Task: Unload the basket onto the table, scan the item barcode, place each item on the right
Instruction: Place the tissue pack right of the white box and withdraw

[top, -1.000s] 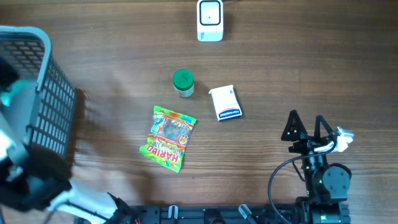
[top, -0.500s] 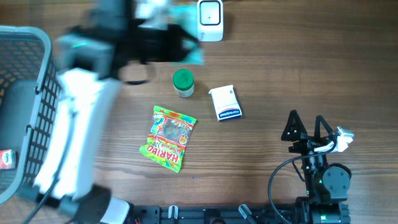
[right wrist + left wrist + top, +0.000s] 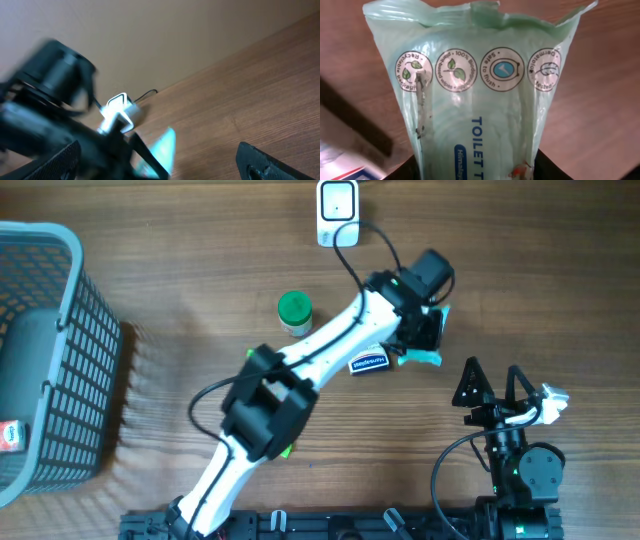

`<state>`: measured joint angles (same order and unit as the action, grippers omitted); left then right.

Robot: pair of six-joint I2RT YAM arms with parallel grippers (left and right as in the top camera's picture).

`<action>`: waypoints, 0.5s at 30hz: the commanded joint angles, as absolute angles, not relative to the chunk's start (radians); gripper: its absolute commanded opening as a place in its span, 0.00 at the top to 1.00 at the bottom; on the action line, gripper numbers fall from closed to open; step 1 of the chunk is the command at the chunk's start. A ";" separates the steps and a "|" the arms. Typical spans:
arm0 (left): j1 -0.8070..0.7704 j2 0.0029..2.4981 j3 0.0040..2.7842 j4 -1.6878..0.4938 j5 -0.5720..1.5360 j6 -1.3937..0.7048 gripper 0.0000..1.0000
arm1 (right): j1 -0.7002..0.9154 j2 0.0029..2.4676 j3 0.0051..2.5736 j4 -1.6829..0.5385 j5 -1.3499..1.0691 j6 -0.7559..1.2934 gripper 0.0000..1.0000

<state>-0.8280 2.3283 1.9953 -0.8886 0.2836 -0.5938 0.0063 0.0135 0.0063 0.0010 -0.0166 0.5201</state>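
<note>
Left arm [image 3: 330, 340] swung right, left tool [image 3: 427, 340] pinching wipes pack [image 3: 480, 100], label [image 3: 475, 70] readable only wrist-side, right tool [image 3: 492, 370] spread.

I'm working what looks like a mock shop checkout on a wood-grain worktop [image 3: 540, 270]. A white barcode scanner [image 3: 338, 213] stands at the far edge. A grey shopping basket [image 3: 95, 340] sits well to its left, and packaged retail goods lie in front of it: a green-lidded jar [image 3: 294, 311] and a white box.

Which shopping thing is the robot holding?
The pale green toilet wipes pack, in the jaws of the left arm; the green-lidded jar and white box sit on the table.
</note>
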 commanded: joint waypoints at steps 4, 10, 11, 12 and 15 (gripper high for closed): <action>-0.859 2.328 1.994 -0.878 0.204 -0.719 0.42 | 0.012 0.007 0.005 0.007 0.002 0.527 0.00; -0.787 2.181 2.025 -0.894 0.195 -0.649 0.01 | 0.012 0.007 0.005 0.007 0.002 0.527 0.00; -0.767 2.136 2.027 -0.909 0.163 -0.630 0.00 | 0.012 0.007 0.005 0.007 0.002 0.527 0.00; -0.740 2.082 2.028 -0.935 0.104 -0.623 0.00 | 0.012 0.007 0.005 0.007 0.002 0.527 0.00; -0.645 1.916 2.028 -1.018 -0.057 -0.574 0.00 | 0.012 0.007 0.005 0.007 0.002 0.527 0.00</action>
